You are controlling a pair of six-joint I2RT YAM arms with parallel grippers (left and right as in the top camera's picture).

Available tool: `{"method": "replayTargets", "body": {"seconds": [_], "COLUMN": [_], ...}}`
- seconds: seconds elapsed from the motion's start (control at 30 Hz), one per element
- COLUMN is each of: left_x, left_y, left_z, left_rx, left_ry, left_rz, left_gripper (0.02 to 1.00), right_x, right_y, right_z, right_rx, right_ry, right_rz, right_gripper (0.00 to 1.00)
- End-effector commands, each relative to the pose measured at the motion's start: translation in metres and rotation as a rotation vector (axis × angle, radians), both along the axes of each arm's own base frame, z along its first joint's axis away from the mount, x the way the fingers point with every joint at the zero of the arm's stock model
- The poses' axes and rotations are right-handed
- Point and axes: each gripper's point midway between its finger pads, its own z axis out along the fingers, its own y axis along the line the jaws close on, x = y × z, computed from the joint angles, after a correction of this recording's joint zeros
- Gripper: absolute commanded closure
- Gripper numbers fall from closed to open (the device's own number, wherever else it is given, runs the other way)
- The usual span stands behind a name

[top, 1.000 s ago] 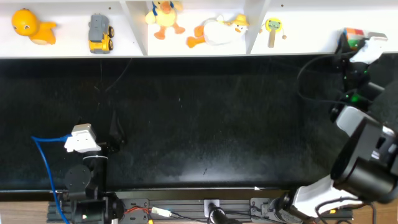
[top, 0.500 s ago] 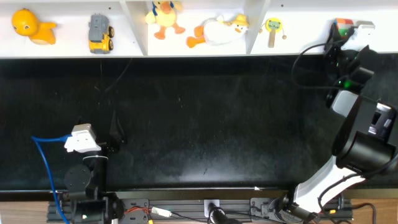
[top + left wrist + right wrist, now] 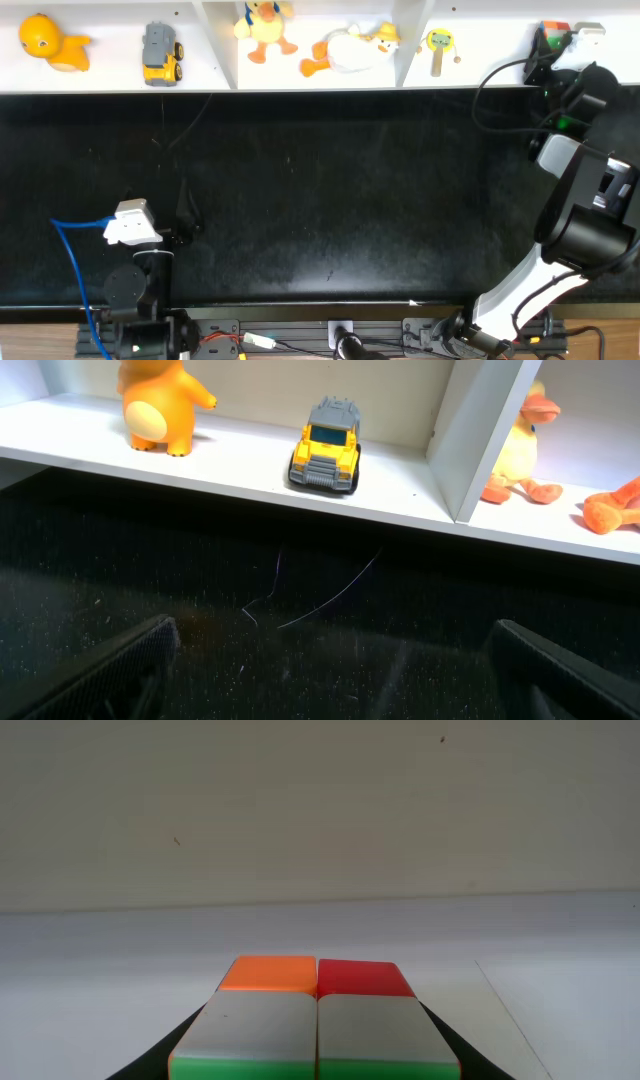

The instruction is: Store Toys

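The cube went onto the shelf
The right gripper carried it toward 11 o'clock, into the end bay.

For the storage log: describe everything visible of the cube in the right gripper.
The cube looks like a plastic puzzle cube, two tiles across. One face shows orange and red tiles beside two whitish ones; the adjoining face is green. It is clamped level between the right gripper's fingers, above the shelf, near its right end. Contact with the shelf cannot be told.
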Motion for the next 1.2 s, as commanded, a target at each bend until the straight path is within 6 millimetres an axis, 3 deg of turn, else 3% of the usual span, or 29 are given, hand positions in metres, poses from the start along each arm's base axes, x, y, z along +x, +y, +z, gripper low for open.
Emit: {"method": "replayTargets", "body": {"seconds": [0.03, 0.2, 0.27, 0.33, 0.37, 0.4, 0.6, 0.83, 1.03, 1.2], "left_x": [0.0, 0.0, 0.0, 0.0, 0.0, 0.0, 0.0, 0.0, 0.0, 0.0], "left_y": [0.0, 0.0, 0.0, 0.0, 0.0, 0.0, 0.0, 0.0, 0.0, 0.0], "left_z": [-0.001, -0.001, -0.001, -0.001, -0.001, -0.001, -0.001, -0.001, -0.001, -0.001], "left_rx": [-0.005, -0.005, -0.005, -0.005, -0.005, -0.005, -0.005, -0.005, -0.005, -0.005], "left_ry": [-0.008, -0.008, -0.008, -0.008, -0.008, -0.008, -0.008, -0.008, -0.008, -0.008], "left_rz": [0.005, 0.005, 0.005, 0.005, 0.005, 0.005, 0.005, 0.005, 0.005, 0.005], "left_gripper": [0.02, 0.02, 0.023, 0.02, 0.023, 0.02, 0.023, 0.02, 0.02, 0.02], "right_x": [0.0, -0.005, -0.009, -0.014, -0.017, -0.02, -0.041, -0.09, -0.142, -0.179], "right_y": [0.006, 0.006, 0.001, -0.005, -0.005, -0.005, 0.007, 0.028, 0.066, 0.116], "right_z": [-0.024, -0.03, -0.028, -0.027, -0.026, -0.025, -0.011, 0.04, 0.075, 0.117], "right_rx": [0.035, 0.056, 0.058, 0.059, 0.063, 0.07, 0.105, 0.095, 0.062, -0.035], "right_ry": [0.075, 0.134, 0.16, 0.192, 0.207, 0.224, 0.32, 0.421, 0.503, 0.473], "right_rz": [0.012, -0.005, -0.041, -0.083, -0.089, -0.09, -0.087, -0.146, -0.085, 0.049], "right_gripper": [0.503, 0.432, 0.299, 0.246, 0.167, 0.003, 0.005, 0.005, 0.005, 0.005]}}
